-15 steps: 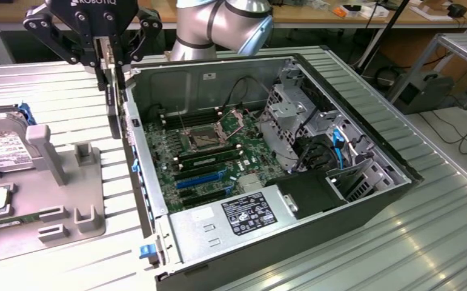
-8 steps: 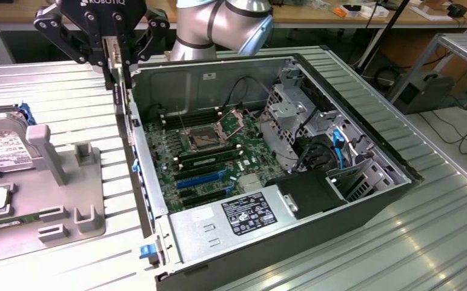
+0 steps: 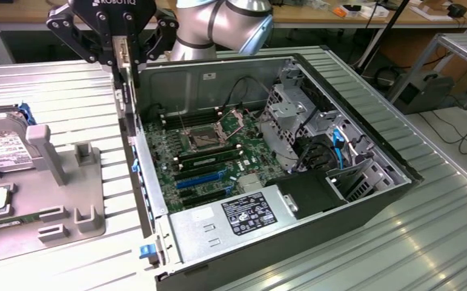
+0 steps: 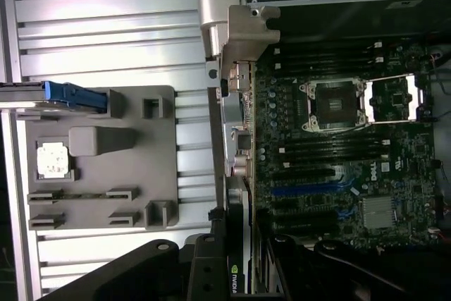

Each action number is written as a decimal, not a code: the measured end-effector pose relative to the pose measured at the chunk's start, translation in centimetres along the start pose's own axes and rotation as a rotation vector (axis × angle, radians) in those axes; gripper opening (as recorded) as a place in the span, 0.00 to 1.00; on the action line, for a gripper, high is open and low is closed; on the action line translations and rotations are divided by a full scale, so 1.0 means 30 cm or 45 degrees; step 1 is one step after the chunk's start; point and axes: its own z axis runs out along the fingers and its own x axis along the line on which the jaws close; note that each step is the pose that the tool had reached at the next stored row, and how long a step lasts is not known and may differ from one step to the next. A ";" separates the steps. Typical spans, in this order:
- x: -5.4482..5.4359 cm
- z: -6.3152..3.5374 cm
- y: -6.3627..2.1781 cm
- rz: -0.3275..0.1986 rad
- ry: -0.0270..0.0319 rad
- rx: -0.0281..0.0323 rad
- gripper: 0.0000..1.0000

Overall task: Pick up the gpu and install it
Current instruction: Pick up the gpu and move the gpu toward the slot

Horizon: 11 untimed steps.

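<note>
The gripper (image 3: pixel 122 53) is clamped on the gpu (image 3: pixel 123 85), which hangs edge-down just above one wall of the open computer case (image 3: pixel 192 79). The gpu looks light, stiff and fragile. Its bare board edges seem the safest hold, though the fan side is hard to see.

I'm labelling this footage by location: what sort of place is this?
Probably a robotics lab bench for PC assembly: an open computer case, a grey parts fixture, the gripper holding the gpu, workbenches behind.
</note>
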 end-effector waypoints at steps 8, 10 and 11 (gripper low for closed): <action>-0.060 0.002 0.005 0.000 0.0001 0.0001 0.27; -0.075 0.002 0.006 0.000 0.0001 0.0000 0.27; -0.083 0.002 0.006 0.000 0.0001 0.0000 0.27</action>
